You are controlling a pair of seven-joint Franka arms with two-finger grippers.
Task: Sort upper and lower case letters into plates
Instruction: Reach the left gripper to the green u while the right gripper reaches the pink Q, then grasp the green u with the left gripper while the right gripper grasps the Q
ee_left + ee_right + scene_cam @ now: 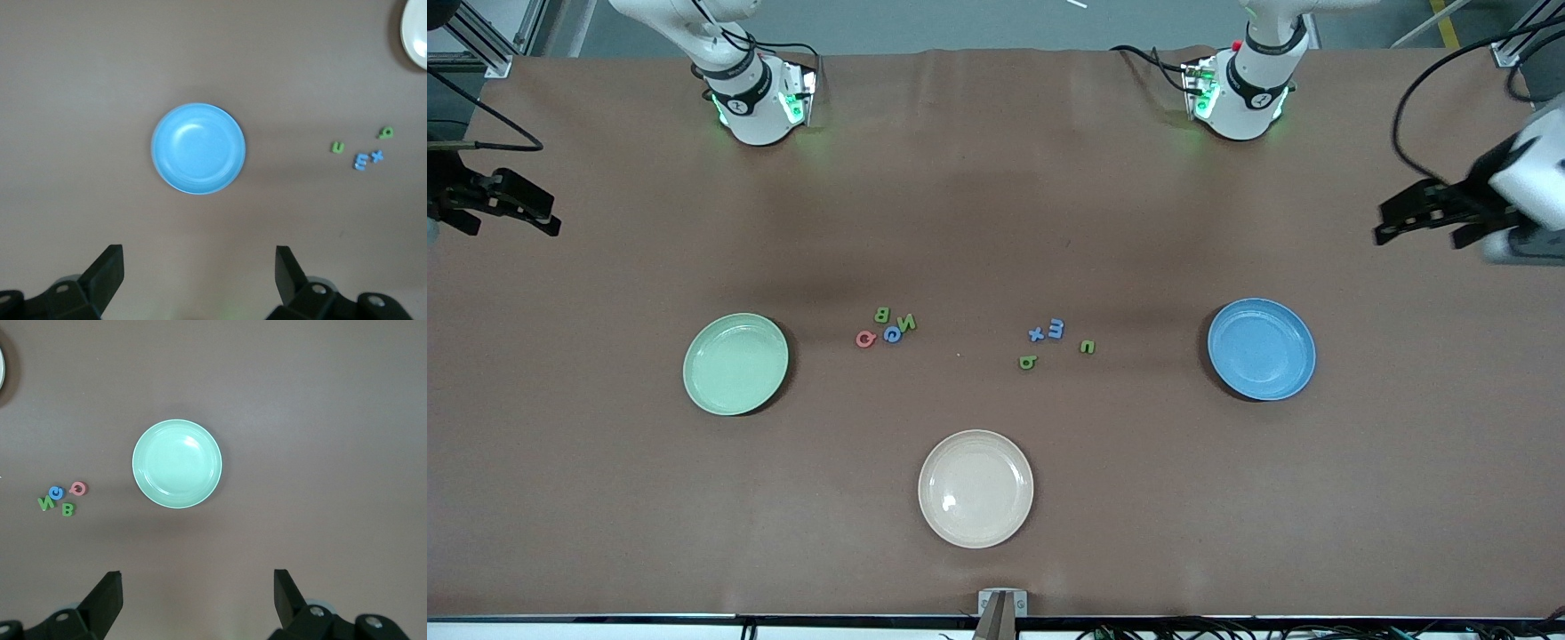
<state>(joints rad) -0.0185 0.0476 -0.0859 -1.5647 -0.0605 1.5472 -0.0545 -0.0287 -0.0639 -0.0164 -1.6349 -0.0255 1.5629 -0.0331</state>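
On the brown table, the round mint green plate (735, 364) lies toward the right arm's end and the round blue plate (1261, 348) toward the left arm's end, small coloured letters (885, 328) between them. Left gripper (199, 267) and right gripper (197, 588) hang above the table ends, fingers spread, holding nothing.

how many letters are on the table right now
8, none on a plate: B, N, G, Q beside the green plate; m, x, n, b toward the blue plate.
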